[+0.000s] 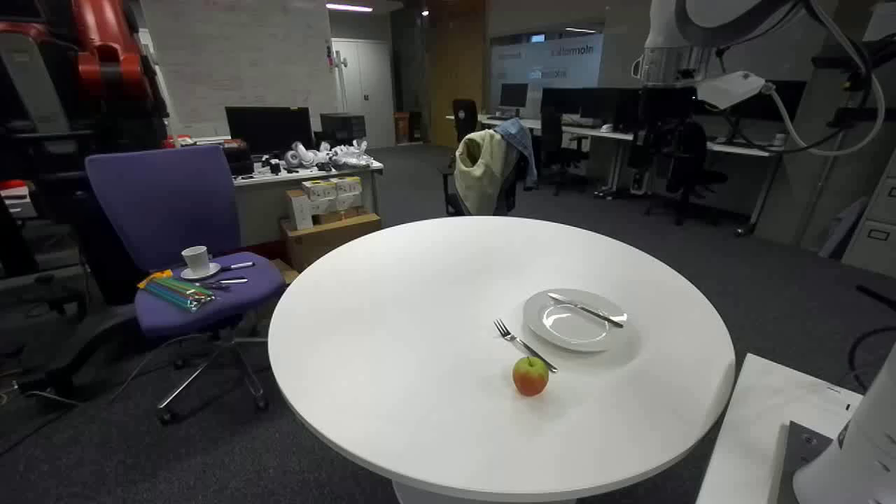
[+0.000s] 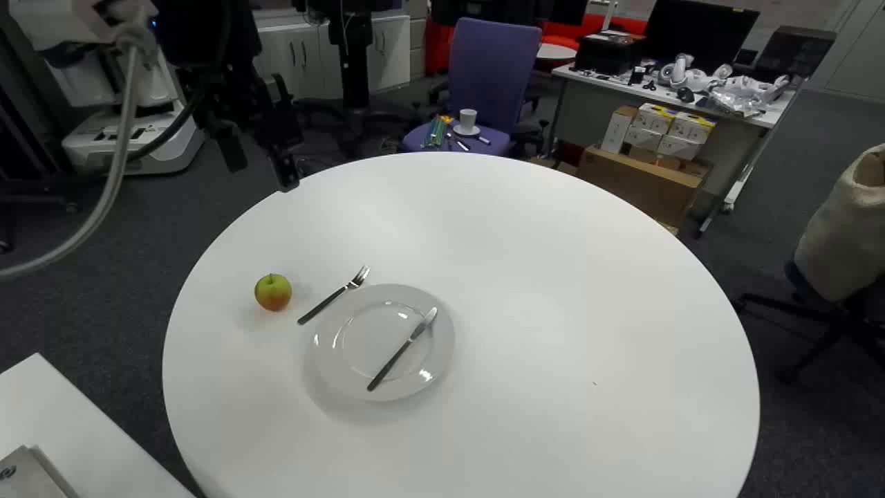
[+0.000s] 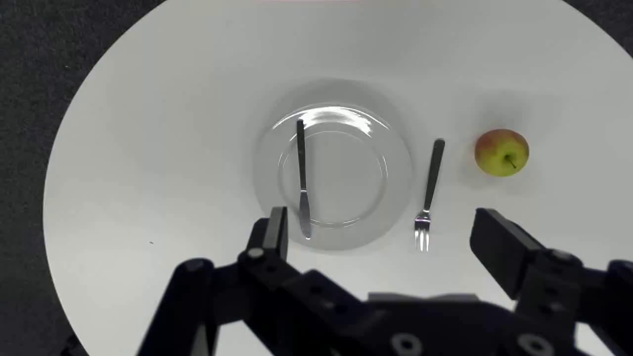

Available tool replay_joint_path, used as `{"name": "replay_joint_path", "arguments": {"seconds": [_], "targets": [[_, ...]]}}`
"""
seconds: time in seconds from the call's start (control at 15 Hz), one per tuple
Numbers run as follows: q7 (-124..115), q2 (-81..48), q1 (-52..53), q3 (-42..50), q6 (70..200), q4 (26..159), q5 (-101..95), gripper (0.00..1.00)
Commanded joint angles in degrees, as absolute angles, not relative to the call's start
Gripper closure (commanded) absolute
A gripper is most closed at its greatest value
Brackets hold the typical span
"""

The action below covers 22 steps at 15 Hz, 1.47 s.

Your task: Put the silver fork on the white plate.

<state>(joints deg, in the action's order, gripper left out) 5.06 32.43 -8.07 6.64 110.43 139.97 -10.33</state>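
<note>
The silver fork (image 1: 527, 348) lies flat on the round tabletop, between the white plate (image 1: 560, 329) and the apple (image 1: 530, 379). It shows in both exterior views (image 2: 332, 298). In the wrist view the fork (image 3: 432, 179) lies just right of the white plate (image 3: 346, 173), apart from it, tines toward the gripper. A knife (image 3: 302, 168) lies on the plate; the plate also shows in an exterior view (image 2: 366, 332). My gripper (image 3: 381, 215) is open and empty, high above the table. In an exterior view the gripper (image 2: 261, 169) hangs near the table's far left edge.
The apple (image 3: 502, 154) sits close beside the fork, on the side away from the plate. The white round tabletop (image 1: 392, 315) carries these things. A purple chair (image 1: 168, 203) holding a cup stands beyond the table. A white side table (image 1: 777, 399) stands by the robot base.
</note>
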Motion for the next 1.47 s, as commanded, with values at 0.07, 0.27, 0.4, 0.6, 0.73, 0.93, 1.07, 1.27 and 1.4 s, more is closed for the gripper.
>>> {"name": "replay_joint_path", "arguments": {"seconds": [0.07, 0.27, 0.4, 0.6, 0.73, 0.93, 1.07, 1.27, 1.4], "targets": [[4.95, 32.33, -7.85, 6.81, 110.26, 139.80, -10.41, 0.00], [4.95, 32.49, -7.85, 6.81, 110.26, 139.78, -10.41, 0.00], [5.26, 32.00, -7.76, 7.03, 110.44, 139.73, -10.21, 0.00], [4.82, 30.54, -7.86, 6.95, 111.69, 139.84, -10.46, 0.00], [4.30, 28.91, -7.74, 6.71, 113.18, 139.80, -10.44, 0.00], [3.16, 25.97, -7.59, 6.09, 116.42, 139.58, -10.76, 0.00], [1.88, 23.48, -7.41, 5.71, 118.51, 139.22, -10.78, 0.00], [-1.33, 20.13, -7.40, 4.79, 121.17, 138.66, -10.42, 0.00], [-3.56, 17.70, -7.12, 4.46, 122.26, 137.90, -9.15, 0.00]]}}
